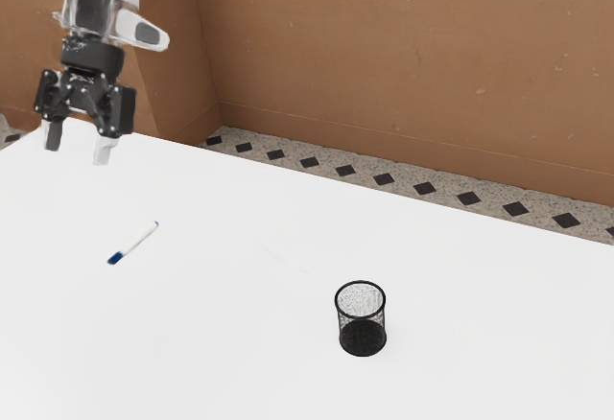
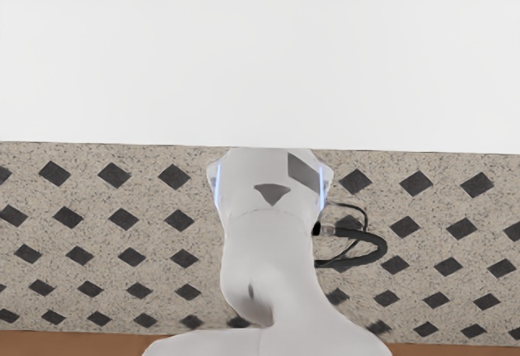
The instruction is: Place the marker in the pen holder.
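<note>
Black metal and plastic make up the claw (image 1: pixel 78 142), which hangs above the table near the exterior view's left edge, released, its two pale-tipped fingers (image 1: pixel 103 150) standing apart with nothing between them. Below it on the tabletop lies the marker (image 1: pixel 135 242), white-barrelled with a dark blue end, slanting across the smooth white table (image 1: pixel 221 343). Well apart from it, toward the exterior view's right, the black mesh pen holder (image 1: pixel 362 337) stands upright on the same surface; the marker is outside it. Past the table's straight edge runs a speckled grey-beige floor (image 1: pixel 403 173) set with dark diamonds (image 1: pixel 566 220), meeting a brown wall (image 1: pixel 413 56) along a low baseboard (image 1: pixel 384 136). In the wrist view, the arm's smooth pale body (image 2: pixel 268 250) rises beside the table edge, with glowing bluish strips (image 2: pixel 218 185) and a looping black cable (image 2: pixel 378 244) over the patterned floor.
</note>
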`<action>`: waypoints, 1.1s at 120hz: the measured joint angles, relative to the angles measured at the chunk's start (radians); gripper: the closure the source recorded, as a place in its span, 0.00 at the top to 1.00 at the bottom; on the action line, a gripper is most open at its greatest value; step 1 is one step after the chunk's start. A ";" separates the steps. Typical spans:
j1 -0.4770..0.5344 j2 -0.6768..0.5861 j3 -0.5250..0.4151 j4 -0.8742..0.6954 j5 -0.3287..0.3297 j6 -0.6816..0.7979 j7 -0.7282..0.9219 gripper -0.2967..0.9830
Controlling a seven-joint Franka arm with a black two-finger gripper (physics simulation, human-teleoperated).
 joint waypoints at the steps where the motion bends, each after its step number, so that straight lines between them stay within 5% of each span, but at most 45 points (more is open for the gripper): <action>1: 0.000 0.000 -0.001 -0.013 0.001 0.030 -0.001 0.77; 30: -0.024 0.008 -0.010 -0.041 0.015 0.519 -0.013 0.77; 53: 0.002 0.214 -0.025 0.002 0.129 0.693 0.003 0.77; 69: 0.144 0.377 -0.024 0.000 0.152 0.811 0.033 0.77; 97: 0.242 0.534 -0.022 0.000 0.179 0.915 0.091 0.77; 132: 0.259 0.550 0.072 -0.178 0.210 1.050 0.203 0.77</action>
